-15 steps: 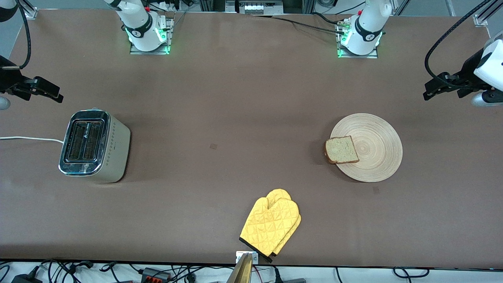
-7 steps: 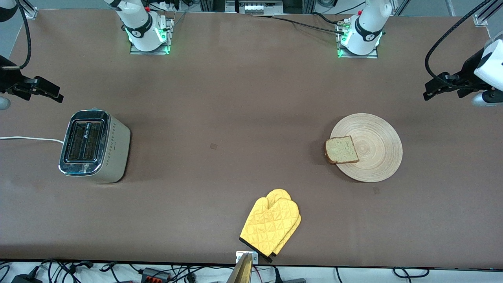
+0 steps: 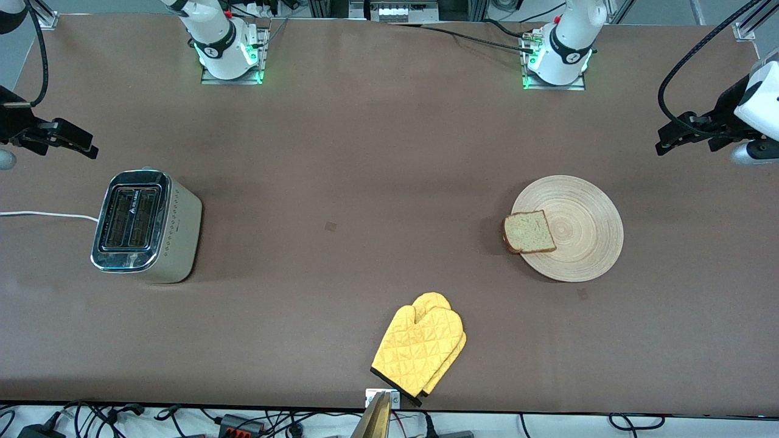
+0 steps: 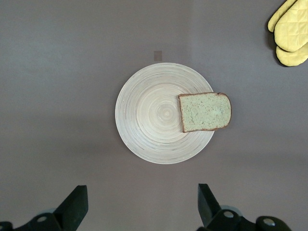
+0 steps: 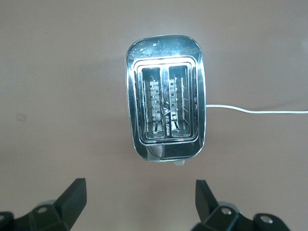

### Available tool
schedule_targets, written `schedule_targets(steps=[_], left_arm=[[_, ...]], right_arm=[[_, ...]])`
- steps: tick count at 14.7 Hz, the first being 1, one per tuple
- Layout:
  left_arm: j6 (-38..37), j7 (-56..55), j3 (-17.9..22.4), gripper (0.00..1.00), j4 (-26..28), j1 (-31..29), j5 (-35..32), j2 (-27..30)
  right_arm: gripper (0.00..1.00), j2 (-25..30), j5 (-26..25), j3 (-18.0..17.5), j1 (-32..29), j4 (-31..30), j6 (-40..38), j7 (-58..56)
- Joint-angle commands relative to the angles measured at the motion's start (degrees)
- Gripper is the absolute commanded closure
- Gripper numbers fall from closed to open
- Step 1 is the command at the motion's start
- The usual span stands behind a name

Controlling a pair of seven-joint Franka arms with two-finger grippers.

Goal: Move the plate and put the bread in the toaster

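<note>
The light-wood plate (image 3: 578, 228) lies on the table toward the left arm's end. The bread (image 3: 529, 232) lies flat on the plate's rim toward the right arm's end and overhangs it slightly. Both show in the left wrist view, the plate (image 4: 149, 120) and the bread (image 4: 204, 111). My left gripper (image 3: 684, 139) hangs open and empty above the table, beside the plate (image 4: 143, 202). The toaster (image 3: 146, 226) stands toward the right arm's end, both slots empty (image 5: 166, 111). My right gripper (image 3: 58, 141) hangs open and empty above the table beside the toaster (image 5: 139, 197).
A pair of yellow oven mitts (image 3: 420, 350) lies near the table edge closest to the front camera, also seen in the left wrist view (image 4: 288, 31). The toaster's white cord (image 3: 42, 214) runs off the right arm's end of the table.
</note>
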State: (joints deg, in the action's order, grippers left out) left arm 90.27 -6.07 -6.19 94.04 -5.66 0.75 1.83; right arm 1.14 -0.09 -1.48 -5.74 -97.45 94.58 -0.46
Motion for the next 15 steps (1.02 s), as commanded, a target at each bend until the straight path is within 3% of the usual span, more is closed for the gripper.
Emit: schedule_targets(steps=[1,15], left_arm=[[-1.3,-0.1,-0.1,0.00,-1.7,-0.1,-0.7,-0.6],[-0.7,0.3,0.5,0.00,-1.8,-1.3,-0.3,-4.3]], right_arm=[[0.00,0.6,-0.4,-0.1,-0.1,-0.4,-0.2,-0.8],[0.00,0.5,-0.1,-0.3,0.2,-0.2,2.8,-1.0]])
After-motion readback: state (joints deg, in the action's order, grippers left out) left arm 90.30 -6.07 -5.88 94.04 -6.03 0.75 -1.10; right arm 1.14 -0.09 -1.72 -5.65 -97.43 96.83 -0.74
